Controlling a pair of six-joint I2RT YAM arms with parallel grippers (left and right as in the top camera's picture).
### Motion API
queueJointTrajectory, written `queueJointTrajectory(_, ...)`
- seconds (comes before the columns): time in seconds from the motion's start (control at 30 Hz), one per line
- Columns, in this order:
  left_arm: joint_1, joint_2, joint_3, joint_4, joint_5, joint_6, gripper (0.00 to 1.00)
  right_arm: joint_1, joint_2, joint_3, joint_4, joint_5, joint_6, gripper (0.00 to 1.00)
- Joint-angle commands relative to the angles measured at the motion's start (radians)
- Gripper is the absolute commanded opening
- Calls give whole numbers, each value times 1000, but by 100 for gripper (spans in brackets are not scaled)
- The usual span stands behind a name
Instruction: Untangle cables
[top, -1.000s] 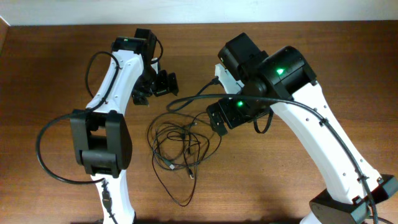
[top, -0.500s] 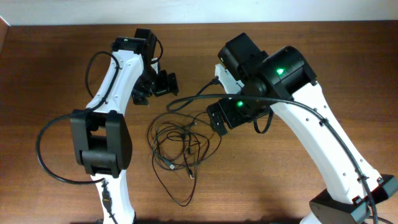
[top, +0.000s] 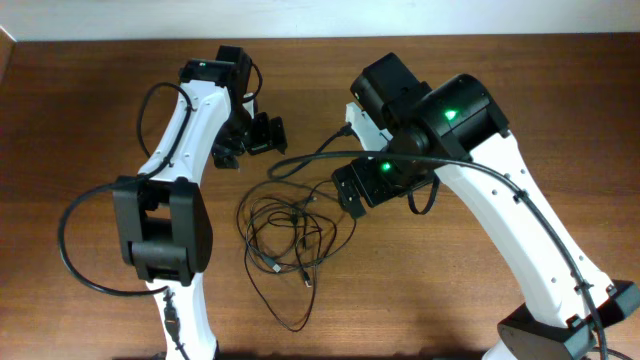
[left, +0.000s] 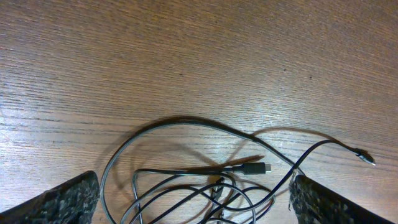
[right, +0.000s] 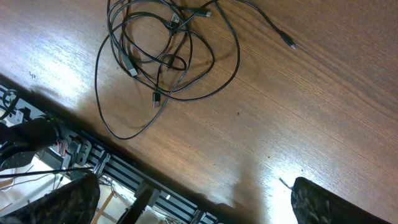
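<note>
The cables (top: 290, 235) are several thin black cords with small plugs, lying in a loose tangle on the wooden table between the two arms. My left gripper (top: 260, 135) is open just behind the tangle. In the left wrist view its fingers (left: 194, 180) straddle the upper loops of the cables (left: 205, 193), with a plug (left: 258, 168) between them, and grip nothing. My right gripper (top: 352, 192) hangs at the tangle's right side. In the right wrist view it (right: 196, 186) is open and empty, with the cables (right: 168, 50) well ahead of it.
One loose cable end (left: 364, 157) trails off to the right of the tangle. The front edge of the table (right: 186, 180), with a metal frame below it, shows in the right wrist view. Thicker black arm cables (top: 85, 250) loop beside the left arm.
</note>
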Motion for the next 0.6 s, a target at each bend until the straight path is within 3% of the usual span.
queueJointTrajectory(0.0,0,-6,7,-1,9,16,99,-2,1,-2,-2,-8,-4,98)
queueJointTrajectory(0.17,0,-6,7,-2,9,16,99,-2,1,-2,2,0,-4,98)
queueJointTrajectory(0.33,0,-6,7,-2,9,16,99,-2,1,-2,118,-49,-4,99)
queueJointTrajectory(0.37,0,-6,7,-2,10,16,99,-2,1,-2,115,-82,-4,63)
queueJointTrajectory(0.4,0,-6,7,-1,10,16,99,-2,1,-2,114,-107,-4,8)
queueJointTrajectory(0.43,0,-6,7,-2,10,16,99,3,1,-12,113,-114,-3,4)
queueJointTrajectory(0.53,0,-6,7,-1,9,16,99,32,1,-85,137,-113,-5,6)
queueJointTrajectory(0.57,0,-6,7,-2,10,16,99,34,1,-109,156,-113,-5,30)
